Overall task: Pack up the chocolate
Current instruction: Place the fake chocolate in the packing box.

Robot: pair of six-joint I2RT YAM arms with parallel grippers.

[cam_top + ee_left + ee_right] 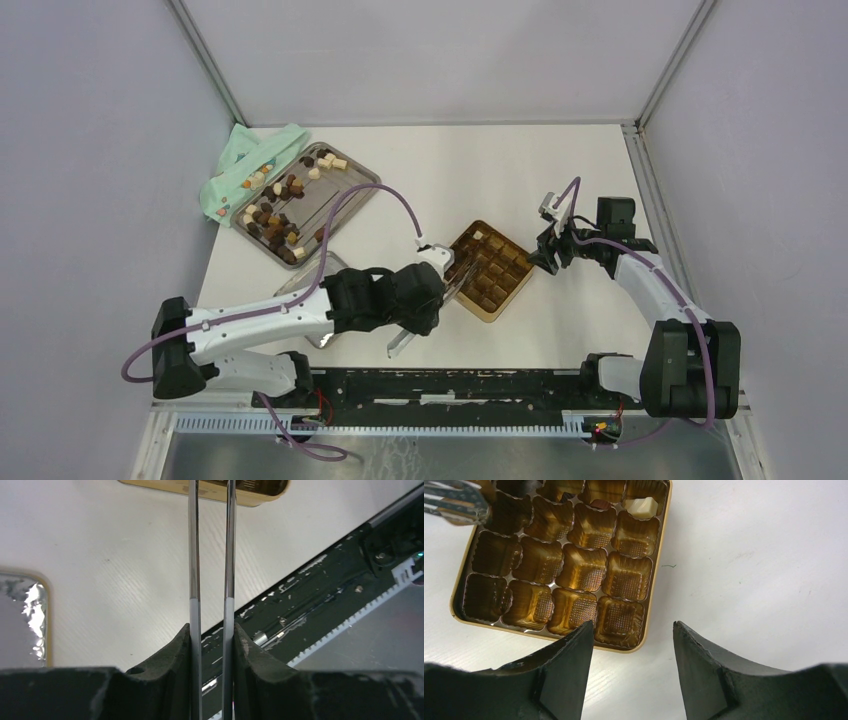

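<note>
The gold square tin (489, 269) sits mid-table with brown moulded cups; in the right wrist view (574, 565) most cups show empty. One cream-white chocolate (641, 505) sits in a far corner cup, with a dark piece (599, 503) beside it. Many loose chocolates (283, 205) lie on the shiny metal tray (350, 195) at the back left. My left gripper (432, 298) is shut on metal tongs (211, 555), whose tips (454, 502) reach over the tin's left side. My right gripper (632, 625) is open and empty, just off the tin's right corner (548, 255).
A mint-green bag (240, 170) lies beside the chocolate tray at the back left. A second shiny tray (22, 620) lies under my left arm. The black rail (450, 385) runs along the near table edge. Grey walls close in the back and sides.
</note>
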